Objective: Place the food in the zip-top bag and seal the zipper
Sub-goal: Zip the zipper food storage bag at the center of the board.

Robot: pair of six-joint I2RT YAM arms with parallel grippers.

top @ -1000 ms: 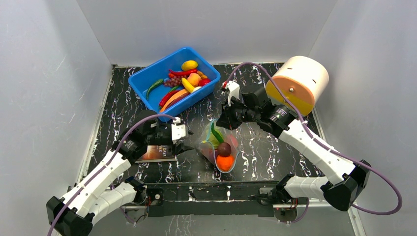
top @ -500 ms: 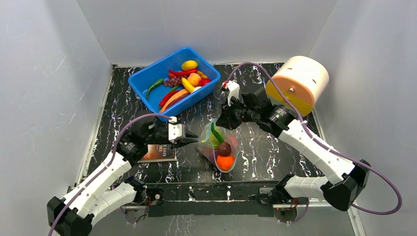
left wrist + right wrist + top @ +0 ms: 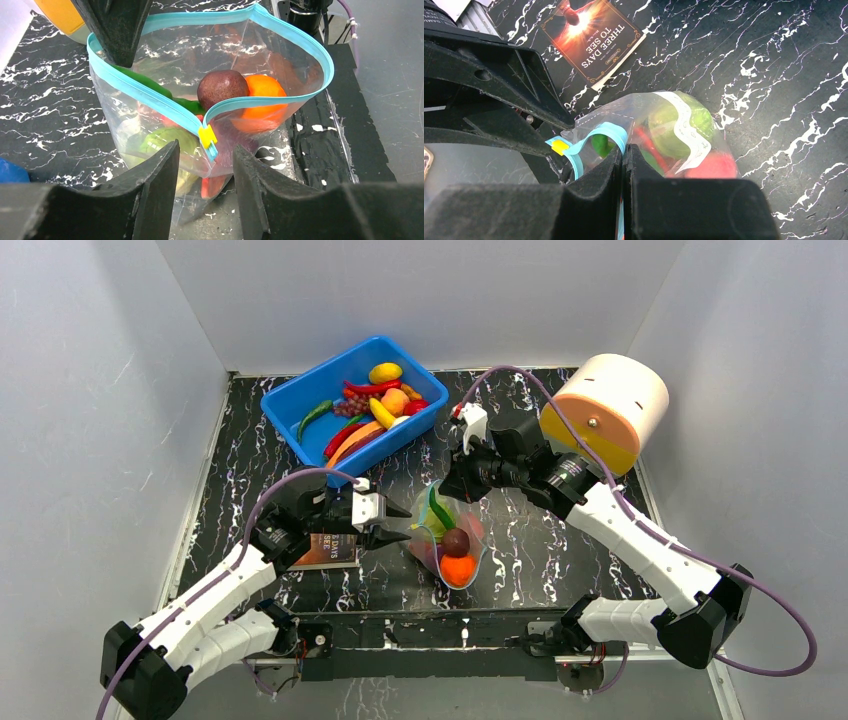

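The clear zip-top bag [image 3: 452, 540] stands open mid-table, holding an orange [image 3: 458, 570], a purple onion [image 3: 456, 542], a green bean [image 3: 439, 510] and other food. Its blue-green zipper [image 3: 150, 95] is unsealed, with a yellow slider [image 3: 207, 136] at one end. My right gripper [image 3: 447, 490] is shut on the bag's mouth edge [image 3: 623, 145] at the far side. My left gripper [image 3: 400, 525] is open just left of the bag, its fingers [image 3: 160, 170] either side of the slider end, not touching it.
A blue bin [image 3: 352, 405] with several toy foods sits at the back left. A book [image 3: 322, 550] lies under the left arm. A cream and orange cylinder [image 3: 606, 410] stands at the back right. White walls enclose the table.
My left gripper has moved right towards the bag's slider end. The right gripper and the bag have stayed put.
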